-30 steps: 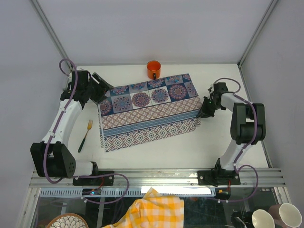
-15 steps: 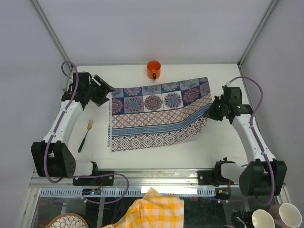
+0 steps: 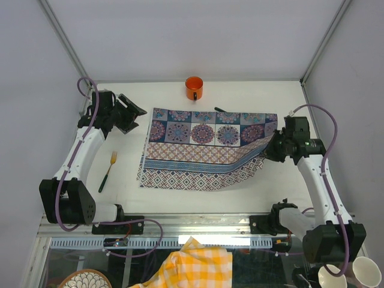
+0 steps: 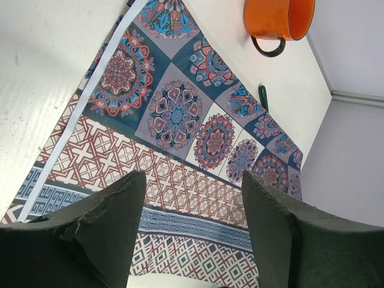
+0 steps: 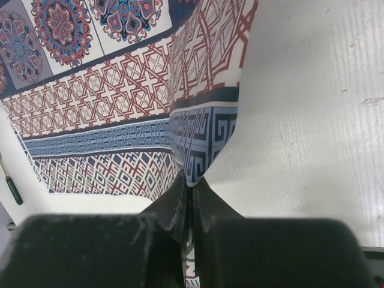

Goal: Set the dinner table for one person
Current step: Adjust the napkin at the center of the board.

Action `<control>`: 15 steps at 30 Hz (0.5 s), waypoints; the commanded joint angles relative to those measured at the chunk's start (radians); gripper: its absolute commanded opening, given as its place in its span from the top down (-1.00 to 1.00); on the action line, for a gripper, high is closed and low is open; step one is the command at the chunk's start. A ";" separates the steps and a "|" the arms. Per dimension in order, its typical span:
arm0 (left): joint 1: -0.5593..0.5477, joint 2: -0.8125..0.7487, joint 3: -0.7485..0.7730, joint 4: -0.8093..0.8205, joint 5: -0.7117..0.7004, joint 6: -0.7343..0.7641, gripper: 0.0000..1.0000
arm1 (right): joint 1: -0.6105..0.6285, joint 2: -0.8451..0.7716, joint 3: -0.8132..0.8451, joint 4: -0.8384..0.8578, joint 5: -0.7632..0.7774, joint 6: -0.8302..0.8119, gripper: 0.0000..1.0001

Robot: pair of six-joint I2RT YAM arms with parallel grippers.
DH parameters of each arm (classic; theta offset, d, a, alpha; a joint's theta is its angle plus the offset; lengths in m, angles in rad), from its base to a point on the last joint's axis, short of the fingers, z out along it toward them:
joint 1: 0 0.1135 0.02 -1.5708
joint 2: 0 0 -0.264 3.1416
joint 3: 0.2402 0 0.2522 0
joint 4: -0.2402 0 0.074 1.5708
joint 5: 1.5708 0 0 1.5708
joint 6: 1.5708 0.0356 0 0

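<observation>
The white dinner table [image 3: 198,198] carries a blue-and-purple patterned cloth [image 3: 204,150], also in the left wrist view [image 4: 174,114] and the right wrist view [image 5: 108,96]. My right gripper [image 3: 271,149] is shut on the cloth's right edge [image 5: 192,186] and holds that edge lifted and folded. My left gripper [image 3: 137,113] is open and empty just left of the cloth's far left corner, not touching it [image 4: 192,234]. An orange mug [image 3: 194,87] stands behind the cloth. A fork [image 3: 107,171] with a green handle lies at the left.
A slim dark green item [image 3: 223,110] lies at the cloth's far edge, right of the mug [image 4: 279,18], and shows in the left wrist view [image 4: 263,97]. Aluminium rails [image 3: 198,225] edge the table's near side. A green handle [image 5: 11,186] shows at the right wrist view's left edge.
My right gripper has pulled the cloth to the right and slightly nearer. The cloth has slid away from my left gripper and uncovered the dark green item.
</observation>
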 commanded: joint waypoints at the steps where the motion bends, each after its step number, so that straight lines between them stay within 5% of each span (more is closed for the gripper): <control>1: -0.012 -0.015 -0.003 0.045 0.026 -0.016 -0.32 | 0.009 0.021 0.015 0.076 -0.095 -0.030 1.00; 10: -0.035 -0.013 -0.027 0.062 0.022 -0.031 -0.31 | 0.085 0.239 0.303 0.197 -0.279 -0.113 1.00; 15: -0.035 -0.017 -0.029 0.061 0.013 -0.028 -0.31 | 0.249 0.190 0.411 0.303 -0.393 -0.127 1.00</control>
